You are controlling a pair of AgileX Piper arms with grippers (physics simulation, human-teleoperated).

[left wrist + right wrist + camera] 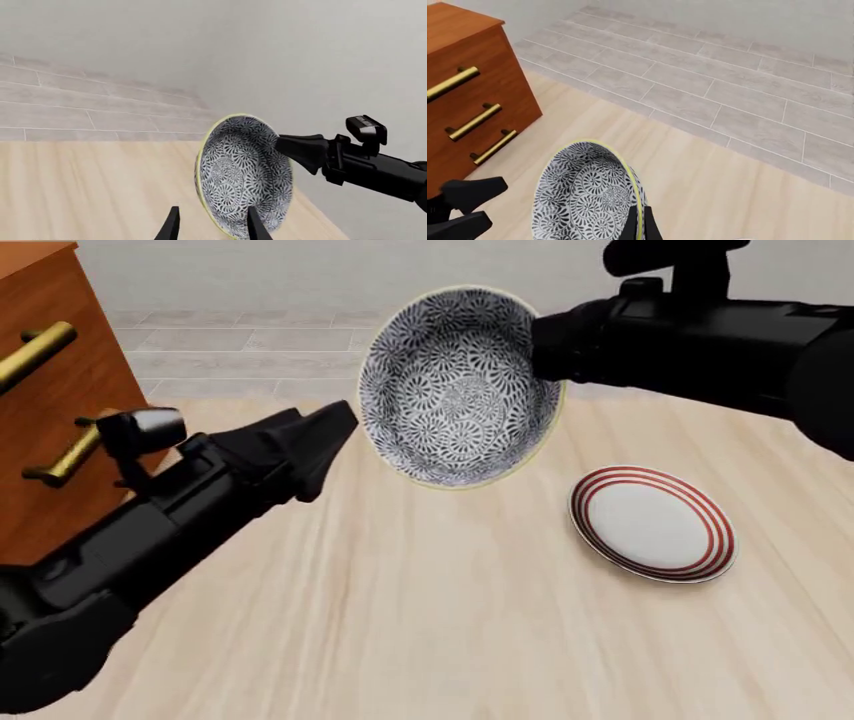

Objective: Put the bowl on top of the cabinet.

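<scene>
The blue-and-white patterned bowl (pixel 461 390) hangs in the air, tipped on its side with its opening toward the front camera. My right gripper (pixel 545 350) is shut on its right rim; in the right wrist view the fingers (pixel 639 222) pinch the yellowish edge of the bowl (pixel 587 200). My left gripper (pixel 334 435) is open just beside the bowl's left rim. In the left wrist view its fingertips (pixel 213 227) stand apart, with the lower edge of the bowl (pixel 243 175) between them. The reddish-brown cabinet (pixel 54 390) stands at the far left, its top mostly out of view.
A flat white plate with red rings (pixel 654 525) lies on the wooden table (pixel 441 620) to the right, below the right arm. Brass bar handles (pixel 470 121) line the cabinet (pixel 467 75) front. A tiled floor (pixel 727 85) and pale wall lie beyond the table.
</scene>
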